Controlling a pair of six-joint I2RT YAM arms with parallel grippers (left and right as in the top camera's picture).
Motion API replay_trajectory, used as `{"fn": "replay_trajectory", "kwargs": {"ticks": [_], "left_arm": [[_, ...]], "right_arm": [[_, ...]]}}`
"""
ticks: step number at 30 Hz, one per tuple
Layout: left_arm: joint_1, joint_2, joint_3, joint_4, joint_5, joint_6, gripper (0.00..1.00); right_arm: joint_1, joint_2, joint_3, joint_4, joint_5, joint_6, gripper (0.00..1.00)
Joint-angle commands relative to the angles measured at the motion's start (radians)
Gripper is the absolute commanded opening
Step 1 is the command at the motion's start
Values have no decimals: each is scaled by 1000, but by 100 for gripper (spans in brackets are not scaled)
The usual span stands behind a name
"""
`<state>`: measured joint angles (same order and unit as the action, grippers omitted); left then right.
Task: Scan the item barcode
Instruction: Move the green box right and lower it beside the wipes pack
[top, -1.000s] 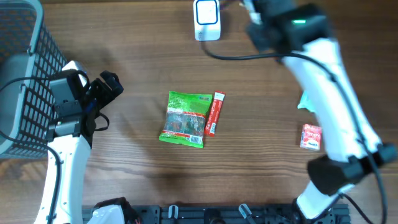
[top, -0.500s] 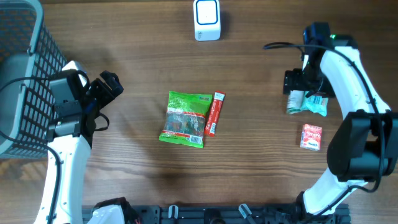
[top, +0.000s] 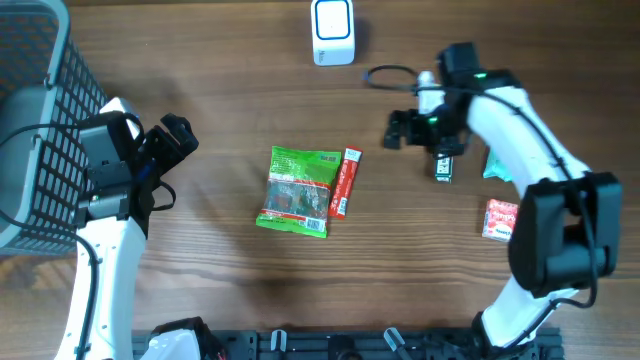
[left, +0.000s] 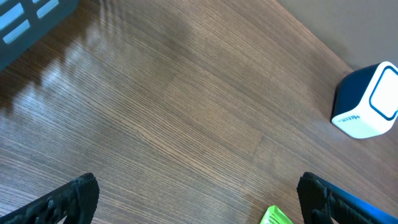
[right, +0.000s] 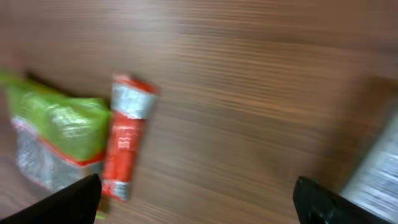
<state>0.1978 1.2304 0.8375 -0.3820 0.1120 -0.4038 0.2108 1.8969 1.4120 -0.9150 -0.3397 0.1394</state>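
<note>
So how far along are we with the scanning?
One item looks done and set down on the right; the green snack bag, red stick packet and small red packet all lie on the table. In hand: nothing; both the right hand and left hand are open and empty. Left: pick an item and present it to the scanner.

One scanner (top: 332, 31), one basket (top: 42, 120), one green packet (top: 298, 191), one red stick sachet (top: 345, 182), one small red packet (top: 499, 219), one teal packet (top: 489, 168), one small dark item (top: 443, 169).
</note>
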Motion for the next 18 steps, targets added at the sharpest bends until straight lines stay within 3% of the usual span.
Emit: {"fn": "replay_trajectory", "kwargs": {"ticks": [1, 4, 5, 7, 18], "left_arm": [[3, 2, 8, 3, -9, 15, 100], [3, 2, 8, 3, -10, 15, 100], [3, 2, 8, 3, -10, 15, 100], [3, 2, 8, 3, -10, 15, 100], [3, 2, 8, 3, -9, 15, 100]], "right_arm": [[118, -1, -7, 55, 64, 72, 100], [191, 3, -8, 129, 156, 74, 100], [196, 3, -8, 138, 180, 83, 83], [178, 3, -8, 139, 182, 113, 4], [-41, 3, -8, -23, 246, 70, 4]]}}
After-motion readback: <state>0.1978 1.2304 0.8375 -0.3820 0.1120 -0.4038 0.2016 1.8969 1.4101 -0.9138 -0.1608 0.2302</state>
